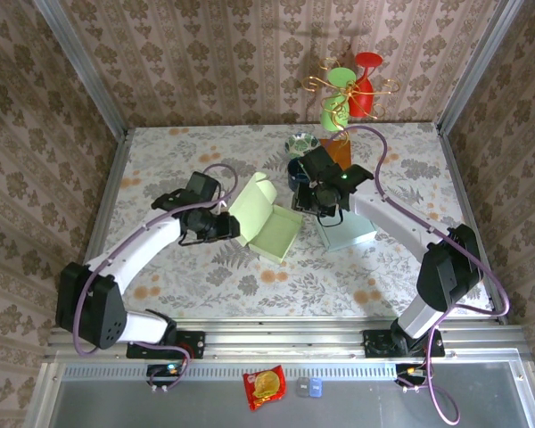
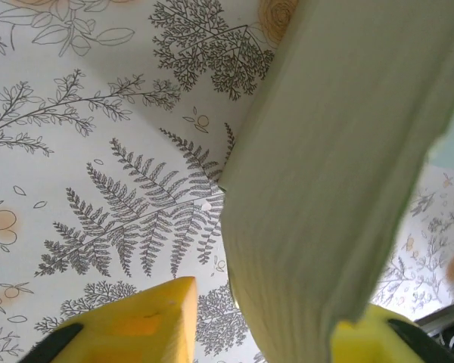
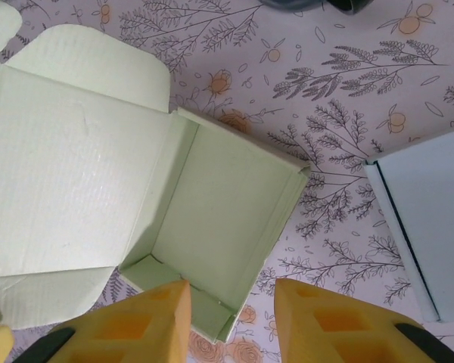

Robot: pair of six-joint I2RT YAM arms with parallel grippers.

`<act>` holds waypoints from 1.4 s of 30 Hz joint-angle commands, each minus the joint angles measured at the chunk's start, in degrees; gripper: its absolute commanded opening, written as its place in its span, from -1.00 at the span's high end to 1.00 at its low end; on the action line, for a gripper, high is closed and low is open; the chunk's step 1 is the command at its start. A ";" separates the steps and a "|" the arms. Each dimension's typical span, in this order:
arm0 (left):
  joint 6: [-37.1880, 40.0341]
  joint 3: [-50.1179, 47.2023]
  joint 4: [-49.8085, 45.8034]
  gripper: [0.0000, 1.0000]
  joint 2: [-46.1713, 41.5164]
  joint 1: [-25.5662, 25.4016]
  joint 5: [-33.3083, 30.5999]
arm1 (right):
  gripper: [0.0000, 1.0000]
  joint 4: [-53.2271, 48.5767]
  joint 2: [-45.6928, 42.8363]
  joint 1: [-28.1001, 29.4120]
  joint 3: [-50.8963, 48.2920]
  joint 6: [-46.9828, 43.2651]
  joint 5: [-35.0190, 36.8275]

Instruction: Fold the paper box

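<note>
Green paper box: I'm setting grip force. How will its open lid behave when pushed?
The green paper box looks like thin ribbed card, so probably light and apt to slide on the table. Its lid joins along a crease, so it should swing rather than resist. The lid's rounded flaps look thin and may buckle.

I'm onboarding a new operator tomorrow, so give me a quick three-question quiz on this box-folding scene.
1. True or false: the pale green corrugated paper box has its lid shut.
2. What stands between the left hand's yellow fingers?
A) a flap of the green box
B) a red cup
C) nothing
3. Fill in: the second cardboard box, right of the green one in the top view, is pale ___.

Key: 1 false; 2 A; 3 blue.
</note>
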 commanded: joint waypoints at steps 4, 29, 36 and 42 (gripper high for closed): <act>3.22 2.43 -0.74 0.57 1.53 -1.02 -1.15 | 0.31 0.03 -1.79 -0.37 -1.25 0.26 -0.87; 39.14 13.50 -13.13 1.00 3.79 -0.93 -1.45 | 0.23 0.25 -6.30 -1.46 0.80 -27.01 -2.89; 50.15 15.06 -16.71 1.00 4.53 -0.59 -5.46 | 0.15 2.11 -9.88 -4.57 -3.59 -38.40 -7.34; 51.23 15.81 -15.97 1.00 6.56 -0.27 -5.98 | 0.10 -0.81 -6.36 -6.18 -3.01 -45.17 -16.71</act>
